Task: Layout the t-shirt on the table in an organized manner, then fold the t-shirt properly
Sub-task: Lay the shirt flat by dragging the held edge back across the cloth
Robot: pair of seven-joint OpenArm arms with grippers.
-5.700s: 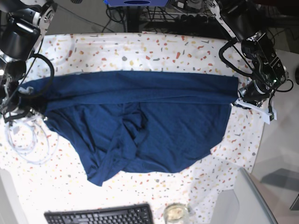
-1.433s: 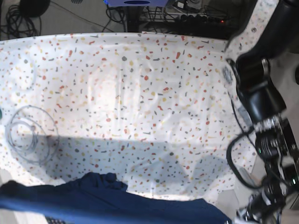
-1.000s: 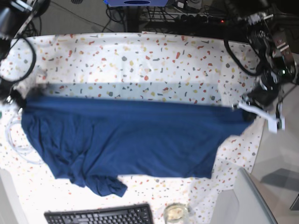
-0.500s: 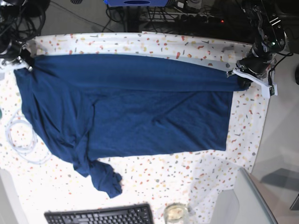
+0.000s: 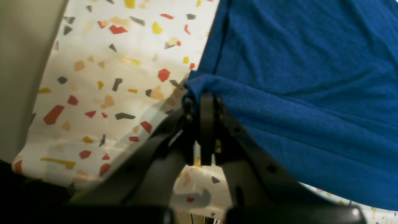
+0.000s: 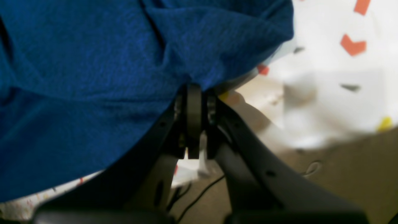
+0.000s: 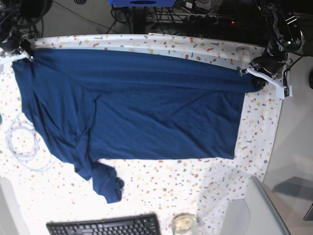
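A: How should this spreading step go?

B: Likely keep the shirt [image 7: 146, 107] taut between both grips and lower it flat on the table [image 7: 195, 186]. Left to right in the base view: the right gripper [image 7: 22, 49] is clamped on one corner at the far left edge, the left gripper [image 7: 254, 78] is clamped on the other at the right. The bunched sleeve near the keyboard [image 7: 102, 226] would need smoothing.

A: Counts?

B: One shirt, one table, two grippers, one keyboard.
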